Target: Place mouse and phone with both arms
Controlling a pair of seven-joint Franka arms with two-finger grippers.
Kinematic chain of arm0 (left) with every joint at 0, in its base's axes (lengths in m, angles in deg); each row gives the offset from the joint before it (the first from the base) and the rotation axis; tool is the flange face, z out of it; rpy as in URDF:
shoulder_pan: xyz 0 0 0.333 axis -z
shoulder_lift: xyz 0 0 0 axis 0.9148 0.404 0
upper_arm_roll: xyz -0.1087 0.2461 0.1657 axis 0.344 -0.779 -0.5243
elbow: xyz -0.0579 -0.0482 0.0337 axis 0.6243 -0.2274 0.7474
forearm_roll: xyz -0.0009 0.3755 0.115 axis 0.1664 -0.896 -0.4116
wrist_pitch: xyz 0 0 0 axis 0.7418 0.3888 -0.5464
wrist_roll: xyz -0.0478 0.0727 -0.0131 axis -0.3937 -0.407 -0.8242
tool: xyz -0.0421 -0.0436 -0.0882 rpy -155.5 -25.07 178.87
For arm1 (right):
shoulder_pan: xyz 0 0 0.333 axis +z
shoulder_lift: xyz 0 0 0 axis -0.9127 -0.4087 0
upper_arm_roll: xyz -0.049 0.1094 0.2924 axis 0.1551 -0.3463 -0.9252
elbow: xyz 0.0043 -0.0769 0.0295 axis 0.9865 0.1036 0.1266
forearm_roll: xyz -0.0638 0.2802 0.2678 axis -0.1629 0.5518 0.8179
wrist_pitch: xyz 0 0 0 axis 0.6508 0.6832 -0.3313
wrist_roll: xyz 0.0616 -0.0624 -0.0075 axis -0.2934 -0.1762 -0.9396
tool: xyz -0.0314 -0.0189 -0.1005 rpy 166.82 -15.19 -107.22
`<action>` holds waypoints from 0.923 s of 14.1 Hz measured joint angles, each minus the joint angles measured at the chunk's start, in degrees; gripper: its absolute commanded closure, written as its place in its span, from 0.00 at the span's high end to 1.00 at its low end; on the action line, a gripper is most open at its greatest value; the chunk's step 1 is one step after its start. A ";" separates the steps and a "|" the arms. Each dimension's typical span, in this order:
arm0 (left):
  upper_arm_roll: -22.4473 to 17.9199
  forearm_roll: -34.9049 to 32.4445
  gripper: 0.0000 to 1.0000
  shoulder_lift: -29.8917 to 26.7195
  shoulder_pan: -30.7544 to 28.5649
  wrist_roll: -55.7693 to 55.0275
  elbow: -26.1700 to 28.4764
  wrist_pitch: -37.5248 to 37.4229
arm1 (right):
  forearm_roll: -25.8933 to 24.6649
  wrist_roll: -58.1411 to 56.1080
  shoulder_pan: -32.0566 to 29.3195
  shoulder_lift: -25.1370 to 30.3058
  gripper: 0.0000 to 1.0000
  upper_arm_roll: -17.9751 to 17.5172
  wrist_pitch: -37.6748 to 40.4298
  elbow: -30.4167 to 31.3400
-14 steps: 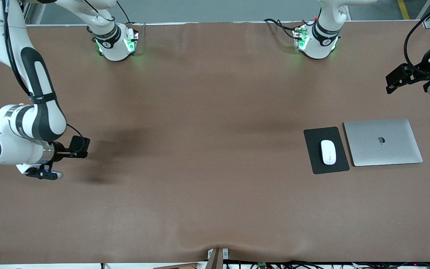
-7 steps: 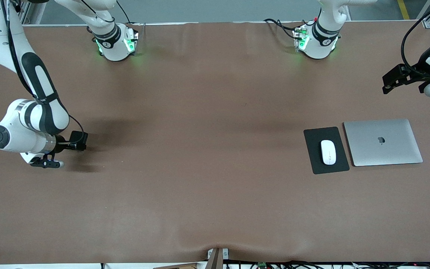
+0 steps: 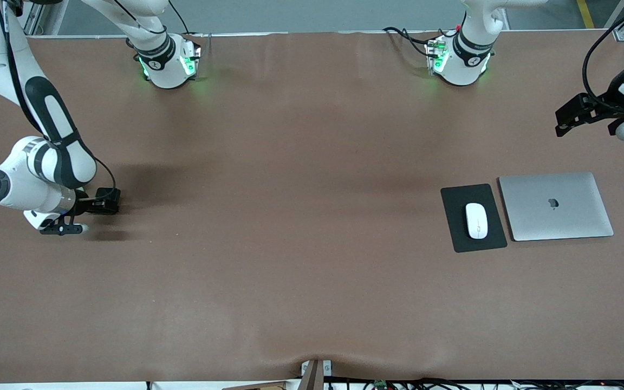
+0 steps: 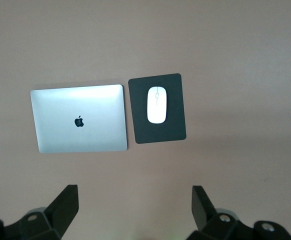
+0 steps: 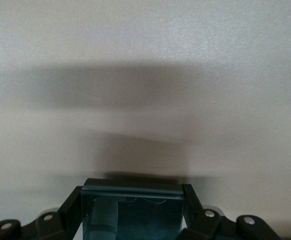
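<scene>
While the right gripper (image 3: 65, 226) hangs low over the bare table (image 3: 290, 244) at the middle left of the front view, its fingers are clamped on the phone (image 5: 131, 210), which the right wrist view shows as a dark glossy slab held between the two pads with its upper edge level and its shadow close beneath it. The step in hand appears to be setting the phone down at the right arm's end of the table. To do this well, lower the slab vertically until its lower edge or face bears on the surface, keep the wrist steady so that the glossy body does not pivot between the pads, and release only when contact is made; a release from height would probably let the phone tip or skid. Lift straight up afterwards so that the fingers clear its edges. The mouse (image 3: 476, 220) lies on the black mouse pad (image 3: 458, 238) at the middle right of the front view, beside the closed silver laptop (image 3: 556, 206), and appears already placed. The left gripper (image 4: 133, 210) waits at the upper right edge of that view, fingers spread wide and holding nothing, above the table with the pad and laptop in its wrist view.
</scene>
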 measured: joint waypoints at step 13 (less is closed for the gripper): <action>-0.18 0.00 1.00 0.07 -0.01 0.00 -1.51 -2.08 | -0.09 8.35 8.87 10.95 1.00 -0.96 13.96 -5.56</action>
